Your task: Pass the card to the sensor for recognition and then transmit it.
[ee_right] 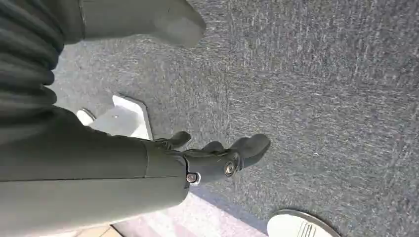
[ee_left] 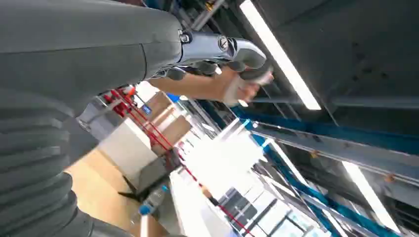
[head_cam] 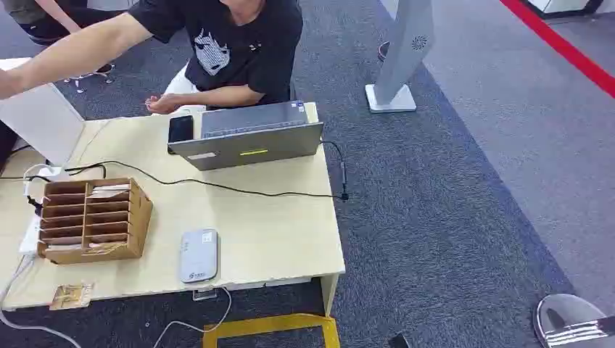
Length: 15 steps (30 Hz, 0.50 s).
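Grey carpet, red stripe across far right corner. Light wood table at left, yellow frame under its near edge. White stand on floor beyond. Overhead strip lights on dark ceiling.

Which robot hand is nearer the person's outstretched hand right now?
Left. The left robot hand is raised, its fingertips right at the person's hand. The right robot hand hangs over the grey carpet, away from the person.
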Each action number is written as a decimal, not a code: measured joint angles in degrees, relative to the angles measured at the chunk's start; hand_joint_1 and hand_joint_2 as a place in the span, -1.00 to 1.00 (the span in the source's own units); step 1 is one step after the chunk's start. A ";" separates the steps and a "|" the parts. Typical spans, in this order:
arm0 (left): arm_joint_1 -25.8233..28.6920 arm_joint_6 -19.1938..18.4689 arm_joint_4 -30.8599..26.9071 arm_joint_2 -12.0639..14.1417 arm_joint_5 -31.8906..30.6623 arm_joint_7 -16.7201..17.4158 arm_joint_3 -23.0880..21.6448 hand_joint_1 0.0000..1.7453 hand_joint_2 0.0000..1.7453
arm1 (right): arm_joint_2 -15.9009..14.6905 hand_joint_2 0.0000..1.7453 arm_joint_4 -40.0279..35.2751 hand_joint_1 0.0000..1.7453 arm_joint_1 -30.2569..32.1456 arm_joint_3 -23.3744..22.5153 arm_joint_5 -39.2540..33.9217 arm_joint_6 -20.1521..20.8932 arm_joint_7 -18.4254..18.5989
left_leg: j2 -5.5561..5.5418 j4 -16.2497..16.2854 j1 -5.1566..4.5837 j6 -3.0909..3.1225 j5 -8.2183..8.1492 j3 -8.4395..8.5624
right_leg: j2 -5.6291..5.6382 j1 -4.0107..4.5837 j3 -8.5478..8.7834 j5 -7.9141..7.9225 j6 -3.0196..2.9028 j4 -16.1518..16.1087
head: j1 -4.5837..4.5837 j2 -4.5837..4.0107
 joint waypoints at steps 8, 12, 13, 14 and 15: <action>-0.99 0.02 0.44 -2.27 -0.37 -0.44 -5.92 -1.00 1.00 | -0.04 1.00 0.57 -1.00 0.10 0.33 -0.74 -0.15 -0.04 | 0.14 0.00 0.02 0.00 -0.01 -0.01 | 0.13 -0.01 -0.08 0.03 -0.05 0.00 | 0.02 0.00; -1.00 0.00 0.44 -4.02 0.42 0.48 -9.20 -1.00 1.00 | -0.04 1.00 0.70 -1.00 0.13 0.33 -1.99 -0.59 -0.39 | 0.08 0.00 0.02 0.00 0.00 -0.05 | 0.08 -0.01 -0.09 0.03 -0.05 0.00 | 0.02 0.00; -1.04 -0.15 0.44 -4.66 0.39 1.47 -10.29 -1.00 1.00 | -0.04 1.00 0.70 -1.00 0.16 0.37 -2.21 -0.72 -0.39 | 0.09 0.00 0.02 0.00 0.00 -0.05 | 0.09 -0.01 -0.09 0.04 -0.05 0.00 | 0.02 0.00; -1.18 -0.37 0.44 -5.07 0.24 2.52 -11.50 -1.00 1.00 | -0.04 1.00 0.72 -1.00 0.24 0.52 -2.34 -0.76 -0.39 | 0.11 0.00 0.02 0.00 0.00 -0.05 | 0.10 -0.01 -0.09 0.04 -0.05 0.00 | 0.00 0.00; -1.44 -0.74 0.44 -5.44 -0.20 3.33 -12.66 -1.00 1.00 | -0.04 1.00 0.72 -1.00 0.38 0.74 -2.36 -0.79 -0.39 | 0.11 0.00 0.01 0.01 0.00 -0.05 | 0.10 -0.01 -0.09 0.04 -0.05 0.00 | 0.02 0.00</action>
